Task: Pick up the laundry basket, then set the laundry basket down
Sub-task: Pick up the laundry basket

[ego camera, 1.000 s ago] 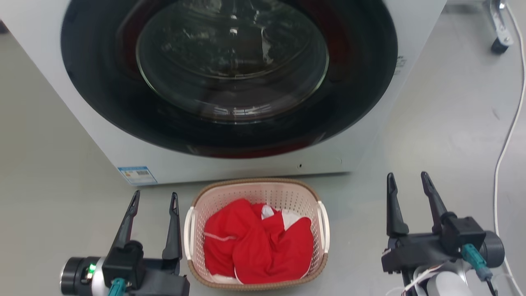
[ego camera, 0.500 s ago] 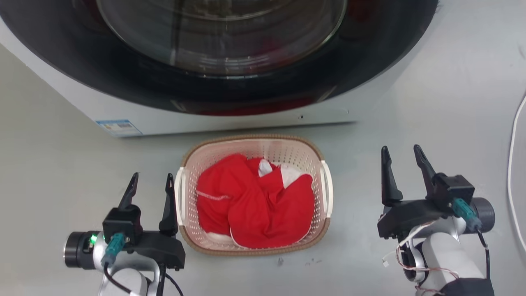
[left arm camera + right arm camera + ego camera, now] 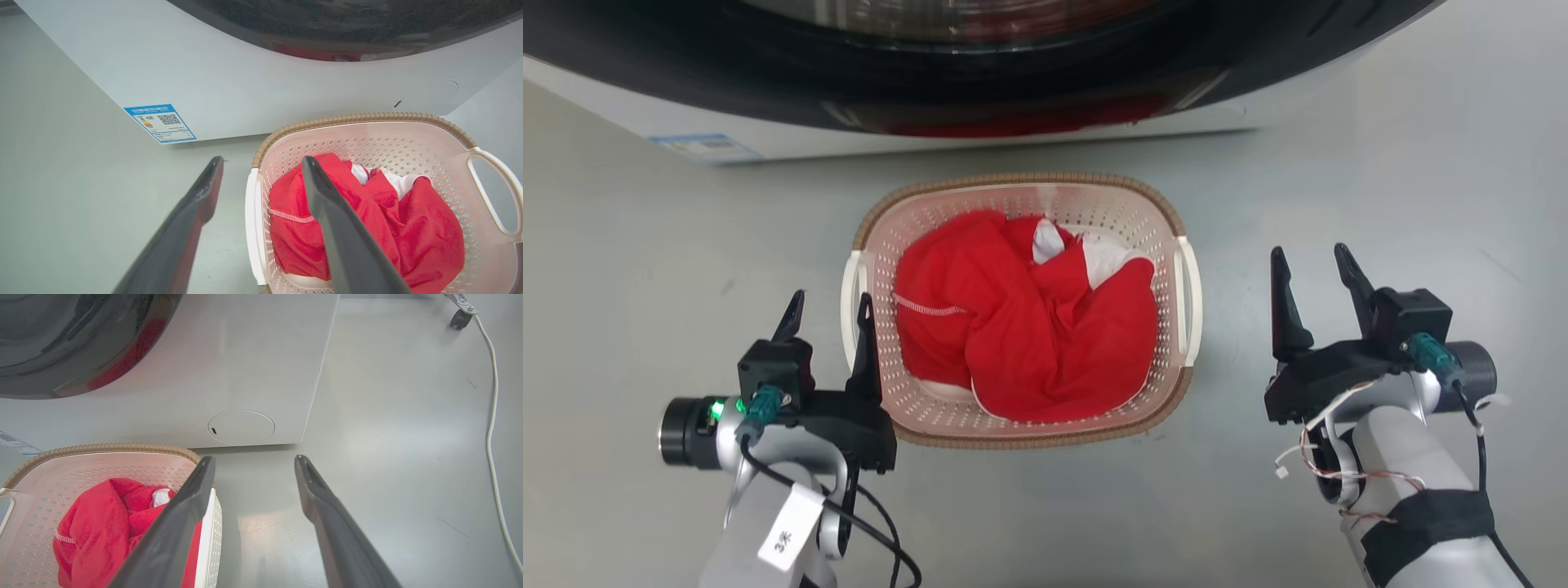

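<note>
Tag (image 3: 786,529) on left arm (image 3: 734,523): "3米". Washer (image 3: 245,81) blue label (image 3: 160,122) unreadable.

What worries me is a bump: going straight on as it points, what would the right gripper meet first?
Likely the washer, low on its front near the round cover, past bare floor. If the right gripper tilts down, the floor comes first; depth unclear. The basket sits off that line.

Bright, even light falls from overhead. The white washing machine with a glossy black round door (image 3: 253,367) casts only a thin, soft shadow at its foot on the pale grey floor (image 3: 388,416). Its door mirrors a red smear. A pale glare patch lies on the floor just before the machine. The dark fingers (image 3: 171,539) of the right tool (image 3: 254,458) look soft close to the lens.
</note>
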Controlling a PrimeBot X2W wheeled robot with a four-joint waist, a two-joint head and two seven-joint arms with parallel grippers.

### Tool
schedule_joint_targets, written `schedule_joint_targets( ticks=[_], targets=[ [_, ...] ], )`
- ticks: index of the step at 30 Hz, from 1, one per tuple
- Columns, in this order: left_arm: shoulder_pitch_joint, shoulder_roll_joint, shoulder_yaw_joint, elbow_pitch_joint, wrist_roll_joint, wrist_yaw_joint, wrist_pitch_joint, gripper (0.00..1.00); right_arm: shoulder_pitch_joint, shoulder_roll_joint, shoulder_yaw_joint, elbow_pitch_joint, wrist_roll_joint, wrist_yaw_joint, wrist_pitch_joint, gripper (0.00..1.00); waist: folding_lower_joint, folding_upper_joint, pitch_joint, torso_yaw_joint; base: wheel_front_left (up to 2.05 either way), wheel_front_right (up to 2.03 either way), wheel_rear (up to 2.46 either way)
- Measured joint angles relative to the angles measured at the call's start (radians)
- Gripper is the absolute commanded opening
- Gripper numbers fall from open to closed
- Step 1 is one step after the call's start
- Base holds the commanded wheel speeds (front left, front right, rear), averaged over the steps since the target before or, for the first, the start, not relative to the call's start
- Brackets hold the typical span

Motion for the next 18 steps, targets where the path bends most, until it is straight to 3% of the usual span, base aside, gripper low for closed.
schedule_joint_targets(
  ticks=[18],
  targets=[
    [-0.15, -0.018, -0.007, 0.166, -0.009, 0.0, -0.024, 1.0, -0.141, -0.001, 0.145, 0.096, 0.017, 0.016, -0.018, 1.0, -0.0002, 0.0, 0.214, 0.026, 0.0, 0.0, 0.0]
  ],
)
